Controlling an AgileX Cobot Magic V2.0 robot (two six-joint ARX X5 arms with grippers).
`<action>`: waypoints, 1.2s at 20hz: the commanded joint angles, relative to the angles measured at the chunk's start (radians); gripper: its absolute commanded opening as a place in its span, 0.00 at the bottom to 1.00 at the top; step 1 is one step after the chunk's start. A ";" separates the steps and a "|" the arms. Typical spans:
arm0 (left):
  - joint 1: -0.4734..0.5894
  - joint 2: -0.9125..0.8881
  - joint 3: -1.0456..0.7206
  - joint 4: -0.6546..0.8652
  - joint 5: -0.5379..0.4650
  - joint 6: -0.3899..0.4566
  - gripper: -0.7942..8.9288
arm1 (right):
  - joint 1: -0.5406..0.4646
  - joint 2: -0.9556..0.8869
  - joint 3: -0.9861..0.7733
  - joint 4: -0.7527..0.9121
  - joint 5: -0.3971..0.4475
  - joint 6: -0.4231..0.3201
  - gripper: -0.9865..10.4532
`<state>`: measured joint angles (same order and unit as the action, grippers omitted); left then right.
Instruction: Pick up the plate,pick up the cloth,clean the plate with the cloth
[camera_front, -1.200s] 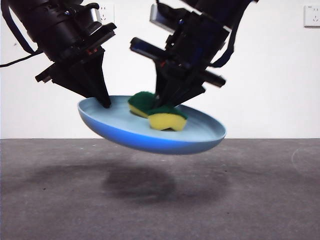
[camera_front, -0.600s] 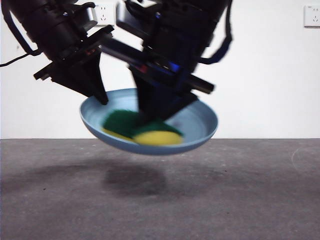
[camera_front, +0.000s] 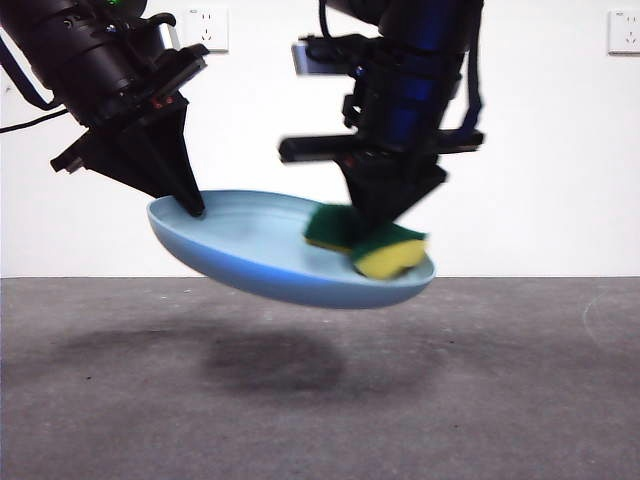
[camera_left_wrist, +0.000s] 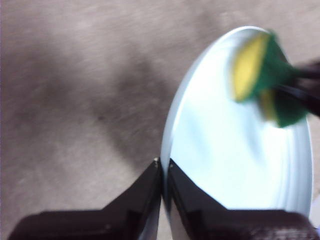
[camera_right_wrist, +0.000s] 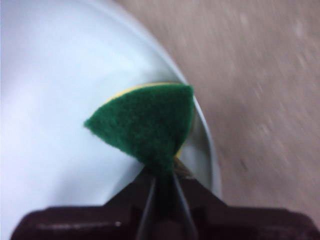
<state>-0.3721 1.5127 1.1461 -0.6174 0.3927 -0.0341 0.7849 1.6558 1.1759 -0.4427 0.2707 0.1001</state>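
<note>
The light-blue plate (camera_front: 250, 245) hangs tilted in the air above the table. My left gripper (camera_front: 190, 205) is shut on its left rim; the left wrist view shows the jaws pinching the plate's edge (camera_left_wrist: 172, 145). My right gripper (camera_front: 378, 228) is shut on the cloth, a yellow and green sponge (camera_front: 375, 245), and presses it onto the plate's inner surface near the right rim. In the right wrist view the sponge (camera_right_wrist: 150, 125) is folded between the jaws, green side up, next to the plate's rim (camera_right_wrist: 207, 145). The sponge (camera_left_wrist: 262, 70) also shows blurred in the left wrist view.
The grey table top (camera_front: 500, 380) lies below, with the plate's shadow (camera_front: 270, 365) on it. A white wall with sockets (camera_front: 212, 28) stands behind.
My right gripper has swept the sponge from the plate's middle to its right rim. The plate has tilted down to the right again, its left rim held in place.
</note>
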 joint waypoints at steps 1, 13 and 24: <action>-0.007 0.003 0.002 0.025 0.084 0.015 0.07 | 0.006 0.018 -0.009 0.107 -0.150 0.001 0.08; -0.005 0.003 0.002 0.092 0.019 -0.018 0.07 | 0.133 0.019 -0.009 -0.160 -0.317 0.029 0.08; -0.008 0.003 0.002 -0.072 0.066 0.040 0.07 | 0.050 0.018 -0.009 -0.086 0.167 0.011 0.08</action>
<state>-0.3737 1.5127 1.1461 -0.6857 0.3973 -0.0261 0.8356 1.6558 1.1774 -0.5507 0.4309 0.1085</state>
